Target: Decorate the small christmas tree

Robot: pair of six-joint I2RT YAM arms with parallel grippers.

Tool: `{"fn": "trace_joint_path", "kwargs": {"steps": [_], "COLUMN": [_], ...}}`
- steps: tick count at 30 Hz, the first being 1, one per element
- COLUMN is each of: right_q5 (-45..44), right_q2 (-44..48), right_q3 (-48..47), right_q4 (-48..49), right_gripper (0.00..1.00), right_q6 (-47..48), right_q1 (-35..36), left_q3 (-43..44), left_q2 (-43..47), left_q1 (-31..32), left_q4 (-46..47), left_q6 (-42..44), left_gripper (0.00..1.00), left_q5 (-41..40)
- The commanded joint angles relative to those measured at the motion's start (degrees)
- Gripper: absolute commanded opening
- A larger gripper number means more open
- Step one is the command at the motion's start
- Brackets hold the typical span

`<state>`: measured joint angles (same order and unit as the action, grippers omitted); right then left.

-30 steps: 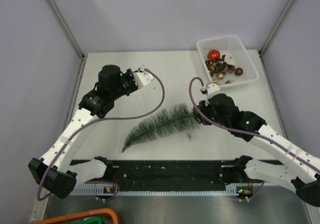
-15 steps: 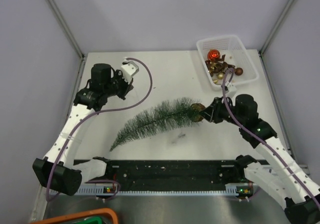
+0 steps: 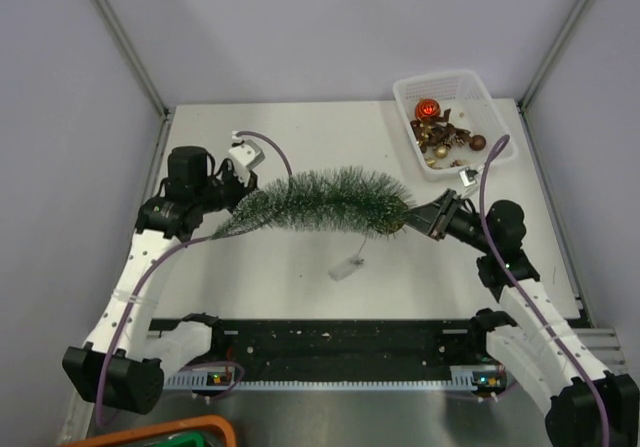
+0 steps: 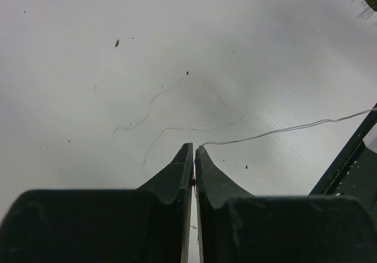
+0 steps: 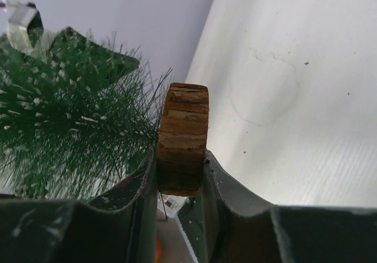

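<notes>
Dark green and frosted at the bristle ends, the small christmas tree [image 3: 330, 199] is held sideways, bowed in an arch across the middle of the white table [image 3: 300, 137]. It appears to be clear of the table's surface, with its tip at the left and its foot at the right. The right arm [image 3: 515, 267] reaches in from the right, and its jaws pinch the tree's round wooden disc base [image 5: 182, 139] on edge, one finger flat against each face. The left arm [image 3: 140, 257] has its wrist at the tree's tip. In its own camera, its jaws are pressed together with only a hairline slit between them. A thin pale thread [image 4: 283, 130] runs off from their tips across the table; I cannot tell whether it is caught between them. A small pale scrap [image 3: 347, 267] shows below the tree's middle. In the far right corner sits a white basket [image 3: 440, 77] holding a red bauble [image 3: 428, 109] and brown ones [image 3: 450, 142].
</notes>
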<state>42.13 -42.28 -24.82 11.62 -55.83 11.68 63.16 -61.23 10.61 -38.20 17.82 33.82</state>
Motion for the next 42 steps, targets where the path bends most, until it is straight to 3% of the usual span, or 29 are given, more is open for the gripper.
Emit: {"fn": "trace_joint_path", "kwargs": {"steps": [1, 7, 8, 19, 20, 23, 24, 26, 30, 34, 36, 42], "right_q5": [4.01, 3.31, 3.14, 2.87, 3.04, 3.31, 3.57, 4.1, 5.16, 5.77, 6.3, 7.88], "right_q2": [-0.78, -1.05, -0.79, -1.57, -2.01, -2.8, -3.07, -3.51, -3.95, -4.12, -4.56, -5.18], "right_q3": [1.26, 0.13, -1.27, -16.39, -17.36, -19.12, -19.56, -19.92, -20.53, -21.06, -21.59, -21.94], "right_q4": [18.07, 18.72, 16.88, -9.67, -11.16, -13.36, -13.72, -14.16, -15.04, -15.05, -14.78, -13.29], "right_gripper": [0.0, 0.0, 0.0, 0.0, 0.0, 0.0, 0.0, 0.0, 0.0, 0.0, 0.0, 0.0], "right_q6": [-13.14, -15.54, -14.84, 0.54, 1.07, 2.04, 2.31, 2.4, 2.66, 1.96, 1.69, 0.37], "right_q1": [-2.28, -2.28, -2.28, -2.19, -2.28, -2.28, -2.19, -2.19, -2.28, -2.28, -2.28, -2.28], "left_q3": [-1.89, -3.47, -3.91, -9.62, -10.67, -14.63, -15.95, -18.41, -19.83, -20.7, -21.67, -29.04], "left_q2": [4.19, 6.38, 7.0, 12.54, 13.06, 14.47, 14.56, 14.13, 11.31, 10.61, 10.43, 10.96], "left_q1": [-0.5, -0.86, -0.86, -0.86, -0.86, -0.86, -0.77, -0.68, 0.46, 3.97, 7.65, 13.47], "left_q4": [2.69, 2.51, 2.51, 5.93, 6.46, 8.92, 10.15, 12.69, 17.71, 20.45, 21.92, 37.38], "left_q6": [-2.17, -7.27, -7.89, -12.9, -13.08, -12.12, -11.59, -9.75, -6.41, 6.83, 13.7, 27.95], "left_gripper": [0.11, 0.22, 0.29, 0.32, 0.57, 0.82, 0.99, 0.99, 0.99, 0.99, 0.99, 0.99], "left_q5": [2.39, 5.19, 5.63, 5.2, 5.9, 9.75, 12.12, 16.34, 13.82, 11.88, 6.81, 0.28]}}
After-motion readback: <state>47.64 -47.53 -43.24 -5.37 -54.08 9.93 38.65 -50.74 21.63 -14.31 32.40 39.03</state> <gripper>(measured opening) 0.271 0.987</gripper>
